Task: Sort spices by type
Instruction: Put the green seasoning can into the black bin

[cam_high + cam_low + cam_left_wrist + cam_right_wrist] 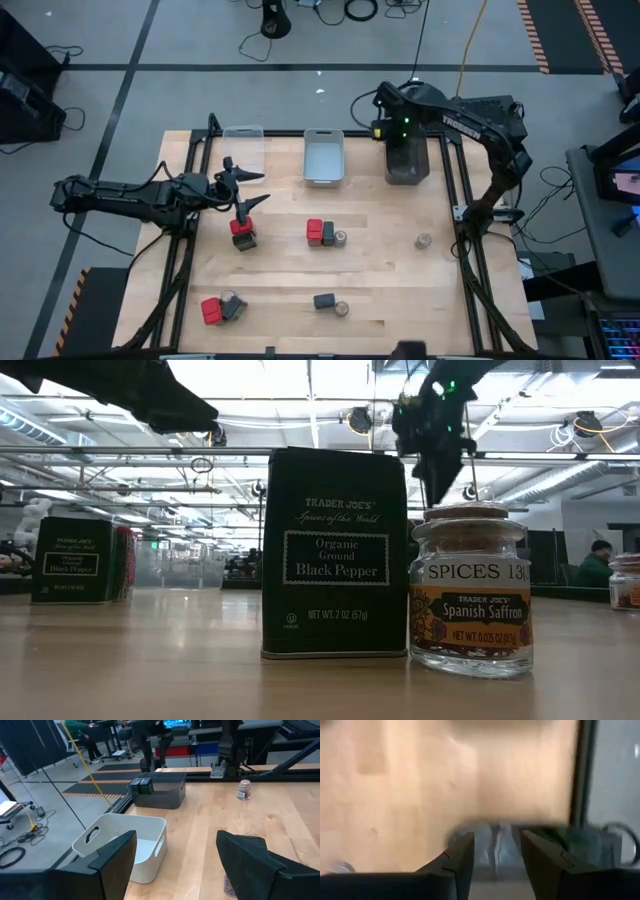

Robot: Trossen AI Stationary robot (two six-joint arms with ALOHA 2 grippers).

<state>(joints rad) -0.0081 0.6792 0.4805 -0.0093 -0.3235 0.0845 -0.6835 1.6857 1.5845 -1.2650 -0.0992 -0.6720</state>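
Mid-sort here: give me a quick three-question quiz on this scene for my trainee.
1. True or false: the right hand hangs over the dark bin.
2. Which bin already holds tins: A clear, B white, C dark?
3. In the low view, the jar beside the black pepper tin is labelled Spanish ___.
Key: 1 true; 2 C; 3 Saffron.

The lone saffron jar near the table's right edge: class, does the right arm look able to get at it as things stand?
Probably yes. The saffron jar stands alone on bare wood, nothing touching it. The right end effector hangs over the dark bin, on the same side of the table, with no container between them.
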